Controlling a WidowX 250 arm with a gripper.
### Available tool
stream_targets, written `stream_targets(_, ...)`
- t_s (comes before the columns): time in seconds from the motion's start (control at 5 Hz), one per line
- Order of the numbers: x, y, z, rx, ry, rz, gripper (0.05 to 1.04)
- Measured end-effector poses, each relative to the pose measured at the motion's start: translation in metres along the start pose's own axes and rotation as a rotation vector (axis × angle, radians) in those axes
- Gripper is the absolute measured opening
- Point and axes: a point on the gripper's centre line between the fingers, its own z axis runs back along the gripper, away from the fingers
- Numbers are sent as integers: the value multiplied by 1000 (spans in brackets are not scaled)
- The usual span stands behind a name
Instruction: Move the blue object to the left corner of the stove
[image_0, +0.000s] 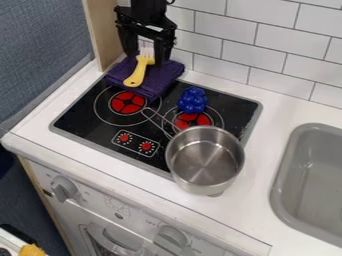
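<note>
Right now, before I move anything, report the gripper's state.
Gripper: open, fingers apart, at the bristle end of the yellow brush on the purple cloth; not holding the blue object.

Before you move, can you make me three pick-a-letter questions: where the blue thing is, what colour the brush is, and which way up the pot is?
1. Where is the blue thing?
A in the sink
B on the stove
C on the floor

2. What colour is the brush's handle?
A yellow
B red
C green

3. How is the pot?
A upside down
B on its side
C open side up

Answers:
1 B: it sits on the black top.
2 A: its handle is yellow.
3 C: you see inside it.
</note>
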Motion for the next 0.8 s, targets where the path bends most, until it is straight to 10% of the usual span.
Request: stream_targets(0.8,5,-74,-27,9,50,-170,1001)
